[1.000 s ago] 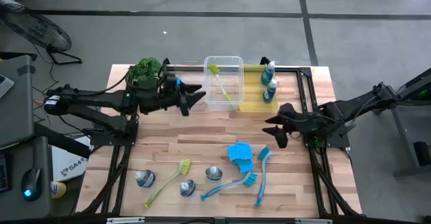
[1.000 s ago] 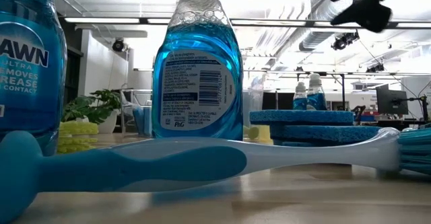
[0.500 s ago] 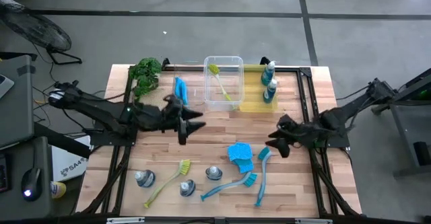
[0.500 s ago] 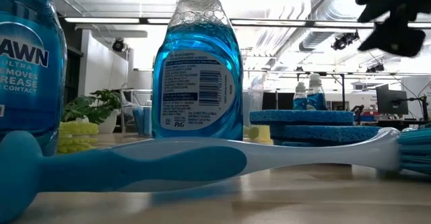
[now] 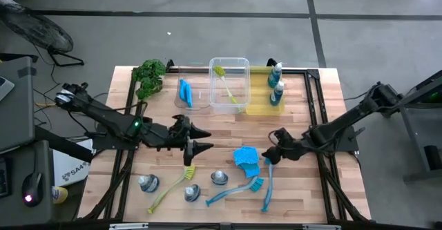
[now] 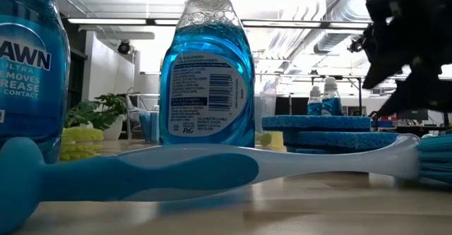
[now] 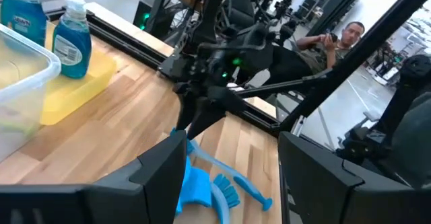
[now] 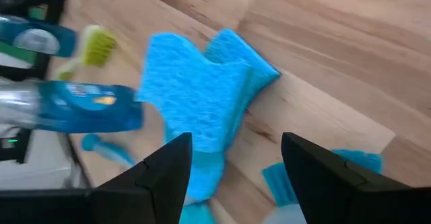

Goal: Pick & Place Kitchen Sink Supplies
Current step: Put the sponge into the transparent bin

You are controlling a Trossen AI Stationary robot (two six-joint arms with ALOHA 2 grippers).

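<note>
I see bright, even light from above on the table (image 5: 207, 137), and the shadows under things are soft and small. Looking across the table top, long ceiling lights (image 6: 296, 25) glow white and wash out the room behind. The big bottle (image 6: 207, 73) shines with light coming through its blue liquid. Just ahead of the right gripper (image 8: 236, 177), the blue sponges (image 8: 195, 93) look smeared and blurry. Past the left gripper (image 7: 229, 177), the far room is very bright and a bit soft.
</note>
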